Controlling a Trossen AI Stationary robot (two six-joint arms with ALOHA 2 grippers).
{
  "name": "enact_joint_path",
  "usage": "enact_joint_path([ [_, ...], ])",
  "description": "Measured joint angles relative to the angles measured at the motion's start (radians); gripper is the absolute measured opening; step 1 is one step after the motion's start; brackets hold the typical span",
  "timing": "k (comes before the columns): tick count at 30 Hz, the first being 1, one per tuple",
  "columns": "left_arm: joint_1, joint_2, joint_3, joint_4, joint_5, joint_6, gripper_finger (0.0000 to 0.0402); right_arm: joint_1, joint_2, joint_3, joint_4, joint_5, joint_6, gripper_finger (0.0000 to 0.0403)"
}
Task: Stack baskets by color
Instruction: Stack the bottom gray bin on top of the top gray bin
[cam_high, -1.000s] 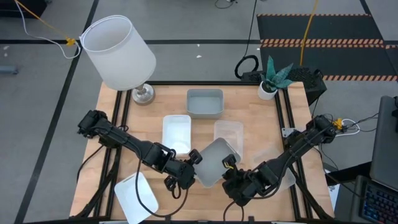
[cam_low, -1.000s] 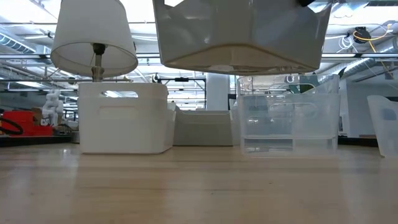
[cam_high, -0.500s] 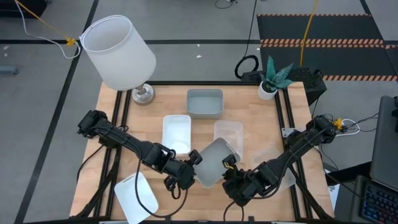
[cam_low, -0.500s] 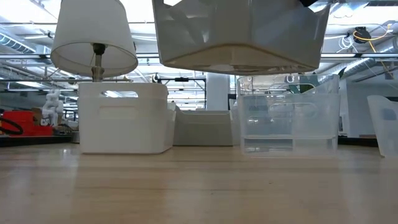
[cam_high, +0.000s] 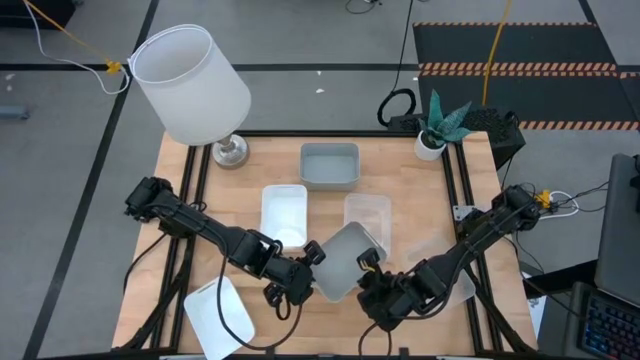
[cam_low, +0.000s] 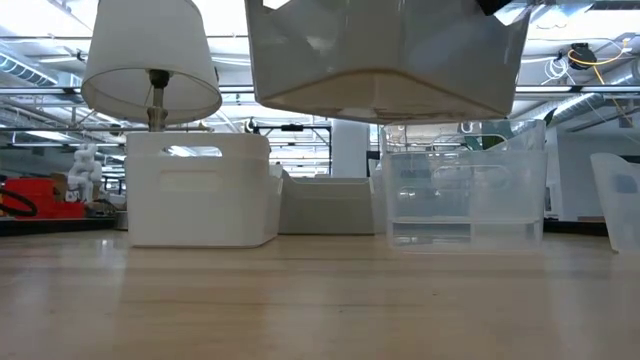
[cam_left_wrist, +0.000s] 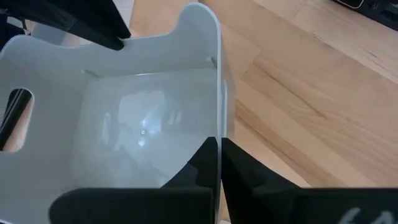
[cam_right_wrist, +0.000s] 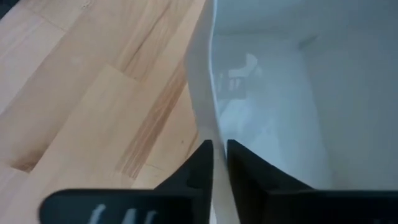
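The grey-blue shallow rectangular plastic basket (cam_high: 345, 262) is suspended above the front centre of the wooden counter (cam_high: 400, 175), tilted and rotated, between the two end effectors; the low view shows its underside (cam_low: 385, 55) clear of the counter surface. The left end effector (cam_high: 312, 254) is at the basket's left rim, and the right end effector (cam_high: 368, 264) is at its right rim. Both dark arms reach inward from the counter's outer edges, with elbows low and wrists converging on the basket. Each wrist view shows its own fingers (cam_left_wrist: 202, 163) (cam_right_wrist: 200, 163) closed narrowly on a thin basket wall, one finger inside and one outside. Behind the held basket stand a white rectangular plastic basket (cam_high: 284, 212) and a clear rectangular plastic basket (cam_high: 367, 215), side by side. A second grey-blue basket (cam_high: 329, 165) lies farther back. Another white basket (cam_high: 218, 316) lies at the front left corner.
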Motion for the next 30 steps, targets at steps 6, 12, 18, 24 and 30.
enact_joint_path([
  [6,-0.003,0.0,0.0,-0.002,0.0,-0.001,0.0008,-0.006,0.008,-0.001,-0.003,0.009,0.0,0.0079],
  [12,-0.004,0.0,0.0,-0.001,0.0,-0.001,0.0004,-0.009,0.008,-0.001,-0.004,0.006,-0.006,0.0047],
  [18,-0.004,0.0,0.0,0.001,-0.003,-0.018,0.0014,-0.01,0.008,-0.001,-0.009,-0.001,-0.027,0.0007],
  [24,-0.008,0.0,0.0,0.037,-0.092,-0.192,0.0022,-0.01,0.008,-0.001,-0.031,0.032,-0.03,0.0003],
  [30,-0.054,0.0,0.0,0.059,-0.306,-0.278,0.0116,-0.015,0.008,-0.001,-0.043,0.052,-0.019,0.0001],
])
